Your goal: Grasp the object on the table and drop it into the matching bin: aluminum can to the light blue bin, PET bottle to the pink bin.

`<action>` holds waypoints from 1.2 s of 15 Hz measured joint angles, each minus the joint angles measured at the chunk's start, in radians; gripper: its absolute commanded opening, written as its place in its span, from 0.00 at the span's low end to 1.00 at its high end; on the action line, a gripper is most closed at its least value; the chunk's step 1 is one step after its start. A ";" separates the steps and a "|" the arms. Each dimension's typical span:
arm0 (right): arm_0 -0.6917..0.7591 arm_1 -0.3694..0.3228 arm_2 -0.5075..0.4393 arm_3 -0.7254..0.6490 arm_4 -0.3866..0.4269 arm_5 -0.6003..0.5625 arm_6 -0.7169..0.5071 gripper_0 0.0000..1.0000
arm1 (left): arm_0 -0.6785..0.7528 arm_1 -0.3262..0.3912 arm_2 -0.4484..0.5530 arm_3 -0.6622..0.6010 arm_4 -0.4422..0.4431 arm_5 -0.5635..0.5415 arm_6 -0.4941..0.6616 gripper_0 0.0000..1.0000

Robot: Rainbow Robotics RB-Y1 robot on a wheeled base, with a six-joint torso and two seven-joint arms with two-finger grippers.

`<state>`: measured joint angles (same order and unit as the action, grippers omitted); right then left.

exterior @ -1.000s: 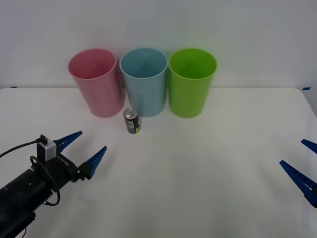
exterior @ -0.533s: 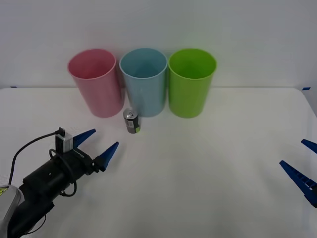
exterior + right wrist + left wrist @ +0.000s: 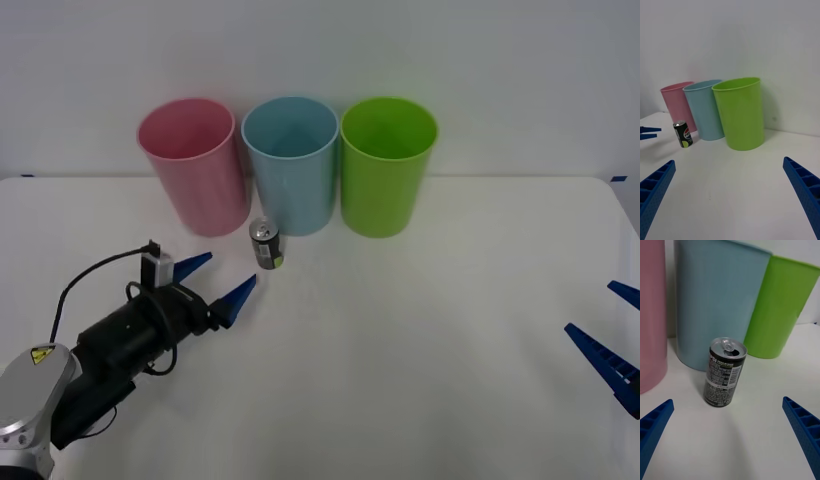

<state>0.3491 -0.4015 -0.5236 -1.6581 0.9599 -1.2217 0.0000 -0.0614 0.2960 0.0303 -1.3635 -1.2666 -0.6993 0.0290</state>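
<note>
A small dark aluminum can (image 3: 265, 244) (image 3: 724, 372) (image 3: 683, 134) with a silver top stands upright on the white table (image 3: 400, 340), just in front of the light blue bin (image 3: 292, 163) (image 3: 718, 303) (image 3: 705, 108). The pink bin (image 3: 195, 163) (image 3: 651, 315) (image 3: 677, 103) stands to its left. My left gripper (image 3: 218, 280) is open, a short way front-left of the can and pointing at it, with nothing between its fingers. My right gripper (image 3: 612, 330) rests open at the table's right edge.
A lime green bin (image 3: 387, 163) (image 3: 782, 307) (image 3: 740, 112) stands to the right of the light blue one, the three in a row at the back. The table's middle and front are bare white surface.
My left arm has reached forward and to the right, bringing its open gripper closer to the can. The can, the bins and the right gripper have not moved.
</note>
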 measured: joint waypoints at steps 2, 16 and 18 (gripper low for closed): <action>0.000 0.000 0.000 0.000 0.000 0.000 0.000 1.00 | -0.033 0.000 -0.004 0.034 -0.004 0.003 -0.001 1.00; 0.000 0.000 0.000 0.000 0.000 0.000 0.000 1.00 | -0.172 -0.095 0.020 0.170 -0.170 0.044 -0.019 1.00; 0.000 0.000 0.000 0.000 0.000 0.000 0.000 1.00 | -0.208 -0.095 0.021 0.215 -0.173 0.044 -0.025 1.00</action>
<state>0.3491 -0.4014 -0.5236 -1.6581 0.9599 -1.2217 -0.0001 -0.2696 0.2009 0.0510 -1.1481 -1.4400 -0.6548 0.0038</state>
